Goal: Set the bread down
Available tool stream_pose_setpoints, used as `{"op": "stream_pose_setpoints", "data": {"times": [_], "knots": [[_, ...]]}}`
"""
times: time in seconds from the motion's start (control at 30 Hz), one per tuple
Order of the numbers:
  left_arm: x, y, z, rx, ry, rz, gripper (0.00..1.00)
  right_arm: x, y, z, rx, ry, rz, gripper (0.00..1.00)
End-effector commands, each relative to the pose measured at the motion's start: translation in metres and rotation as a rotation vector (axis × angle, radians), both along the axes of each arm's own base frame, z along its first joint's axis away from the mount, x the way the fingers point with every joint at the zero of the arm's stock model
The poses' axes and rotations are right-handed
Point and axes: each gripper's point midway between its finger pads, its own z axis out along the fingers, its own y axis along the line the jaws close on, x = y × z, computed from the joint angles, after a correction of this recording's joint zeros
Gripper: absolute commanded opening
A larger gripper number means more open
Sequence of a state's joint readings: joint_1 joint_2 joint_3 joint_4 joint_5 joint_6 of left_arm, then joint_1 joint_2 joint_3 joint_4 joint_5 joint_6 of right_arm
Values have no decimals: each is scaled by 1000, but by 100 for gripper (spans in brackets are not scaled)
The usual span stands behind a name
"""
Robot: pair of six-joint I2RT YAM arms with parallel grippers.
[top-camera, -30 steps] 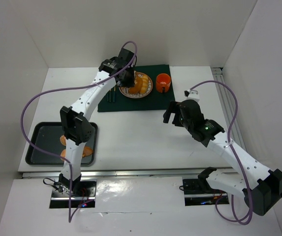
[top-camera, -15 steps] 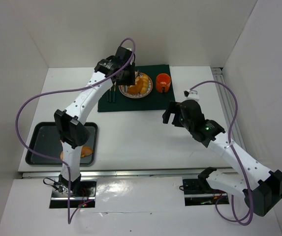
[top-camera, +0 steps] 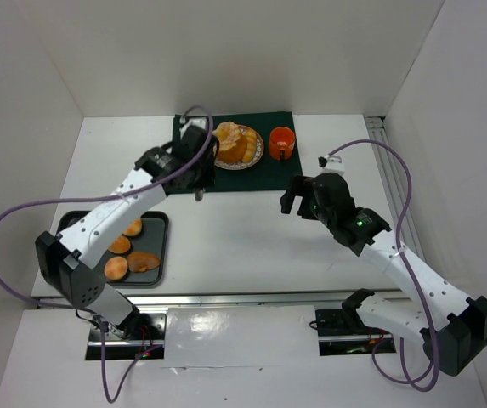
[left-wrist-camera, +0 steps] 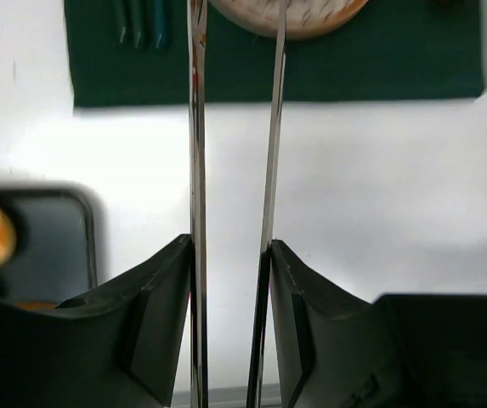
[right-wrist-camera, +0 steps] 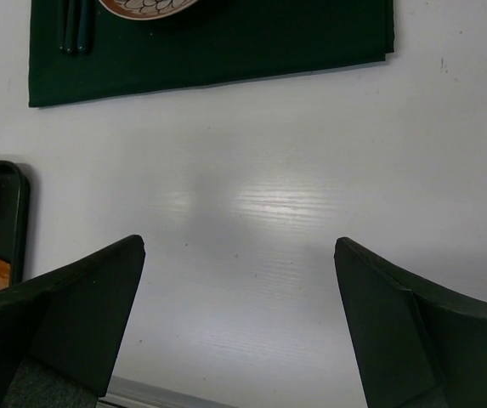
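Your left tool (top-camera: 197,176), clamped on bare tongs (left-wrist-camera: 195,170), is nearest the plate (top-camera: 75,242) bread (top-camera: 116,268), lying near-left of it, right tool (right-wrist-camera: 239,245) hangs open

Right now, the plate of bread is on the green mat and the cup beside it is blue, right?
Not quite. The cup is orange, not blue, as the top external view shows. The rest is right: it sits beside the plate of bread on the green mat.
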State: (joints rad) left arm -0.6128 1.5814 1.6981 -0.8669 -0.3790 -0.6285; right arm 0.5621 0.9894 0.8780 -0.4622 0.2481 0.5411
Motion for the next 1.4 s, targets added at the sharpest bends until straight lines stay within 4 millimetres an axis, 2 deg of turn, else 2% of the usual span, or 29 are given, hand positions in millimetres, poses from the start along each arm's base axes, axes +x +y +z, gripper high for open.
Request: {"op": "stream_pose_setpoints", "data": {"times": [0.0, 0.03, 0.1, 0.13, 0.2, 0.23, 0.33, 0.4, 0.43, 0.47, 0.5, 0.53, 0.6, 0.63, 0.67, 0.73, 0.77, 0.87, 0.9, 0.97, 1.0, 1.03, 1.07, 1.13, 1.23, 1.3, 1.37], "knots": [[-22, 9, -31, -23, -9, 128, 52, 4, 7, 22, 46, -65, 23, 100], [-31, 19, -57, 7, 26, 159, 52, 4, 7, 22, 53, -63, 18, 100], [-42, 22, -66, -52, 25, 219, 52, 2, 10, 22, 54, -63, 29, 100], [-51, 28, -86, -39, 56, 237, 52, 2, 10, 22, 54, -63, 29, 100], [-59, 20, -98, -90, 60, 244, 52, 0, 9, 23, 53, -61, 29, 100], [-67, 22, -114, -92, 94, 249, 52, 0, 7, 19, 44, -56, 21, 100], [-78, 14, -131, -160, 138, 274, 52, -2, 10, 19, 44, -56, 30, 100], [-95, 5, -151, -161, 189, 265, 52, -2, 10, 19, 53, -53, 25, 100], [-96, 5, -157, -159, 198, 275, 53, -3, 9, 13, 47, -43, 25, 100], [-102, 1, -165, -150, 225, 257, 54, -4, 10, 16, 55, -48, 33, 100], [-108, -2, -179, -140, 274, 245, 58, -6, 13, 14, 56, -48, 42, 100], [-111, -4, -185, -136, 300, 238, 65, -6, 15, 11, 55, -37, 51, 100], [-116, -11, -196, -138, 353, 221, 66, -7, 18, 6, 48, -10, 64, 100], [-118, -11, -205, -121, 380, 222, 77, -4, 19, 4, 29, 5, 68, 100], [-119, -11, -207, -109, 386, 216, 83, -3, 20, 1, 19, 21, 68, 100], [-115, -16, -202, -121, 386, 210, 96, -3, 17, -4, -6, 57, 47, 100], [-115, -16, -200, -113, 388, 203, 100, 0, 16, -6, -13, 68, 32, 100], [-112, -23, -183, -123, 365, 170, 100, 3, 12, -13, -40, 92, -2, 100], [-105, -23, -167, -127, 324, 158, 100, 5, 8, -9, -42, 84, -30, 100], [-100, -22, -147, -130, 283, 149, 100, 6, 6, -19, -66, 112, -50, 100], [-95, -19, -125, -131, 236, 143, 100, 7, 2, -24, -81, 123, -71, 100], [-92, -17, -114, -131, 210, 141, 100, 9, 4, -22, -80, 122, -71, 100], [-90, -15, -103, -128, 182, 138, 100, 10, 2, -29, -103, 142, -80, 100], [-81, -10, -69, -133, 89, 127, 100, 9, -1, -34, -123, 155, -90, 100], [-72, -3, -35, -131, -6, 120, 100, 11, -2, -42, -135, 174, -104, 100], [-70, 3, -22, -116, -43, 122, 100, 9, -3, -55, -152, 207, -109, 100], [-66, 14, -13, -98, -79, 152, 100, 8, -3, -58, -145, 208, -115, 100]]}}
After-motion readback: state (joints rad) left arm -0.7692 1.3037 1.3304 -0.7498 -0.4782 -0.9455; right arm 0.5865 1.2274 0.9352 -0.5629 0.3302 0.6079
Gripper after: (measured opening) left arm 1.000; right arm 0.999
